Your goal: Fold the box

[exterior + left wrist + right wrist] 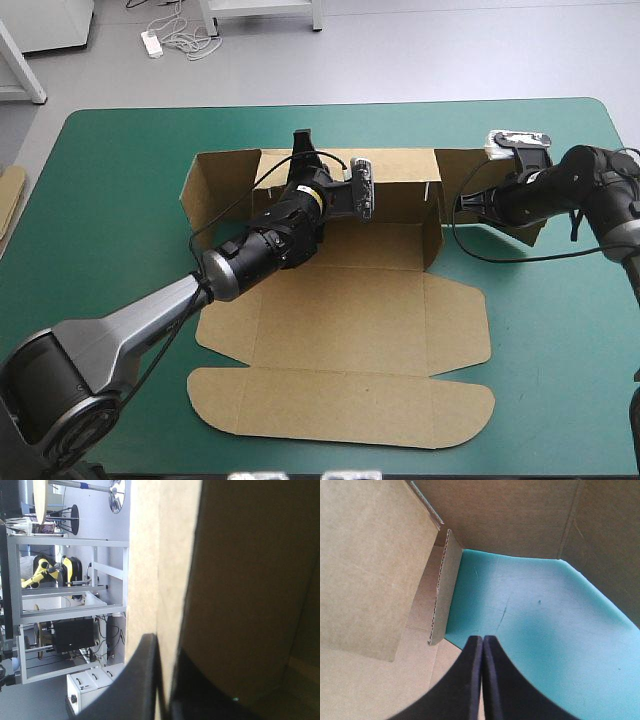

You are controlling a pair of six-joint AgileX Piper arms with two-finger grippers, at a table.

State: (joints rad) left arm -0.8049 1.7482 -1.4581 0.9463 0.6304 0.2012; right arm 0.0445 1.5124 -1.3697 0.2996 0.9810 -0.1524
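— Box (pixel 350 300): where is it lying right now?
— It is lying in the middle of the teal-green table cover (pixel 120 200). The near half, with its rounded flaps, is resting flat toward the table's near edge, while the far wall (pixel 400 170) is standing upright along the back.
— And the left claw (pixel 303 148), what is it doing?
— It is reaching over the flat board and pinching the top edge of that far wall near its middle. In its own wrist view the claw (pixel 167 655) is sitting astride the brown board (pixel 145 555), one black finger on each face. They are all but closed, with the sheet between them.
— Is the right claw (pixel 460 207) gripping anything?
— No. In its wrist view its two black fingers (pixel 470 680) are pressing together into one point, and nothing is sitting between them. The claw is pointing from the right toward the upright side flap (pixel 433 225) at the box's right end.
— What is showing ahead of it?
— Bare cover (pixel 530 605) is showing just ahead of the tip, with brown board (pixel 365 555) around it. The cut edge of the side flap (pixel 440 590) is standing just beside the tip. I cannot tell whether they are touching.
— Anything else around the table?
— A piece of spare board (pixel 10 195) is lying off the table, just beyond its left edge, well apart from the box.
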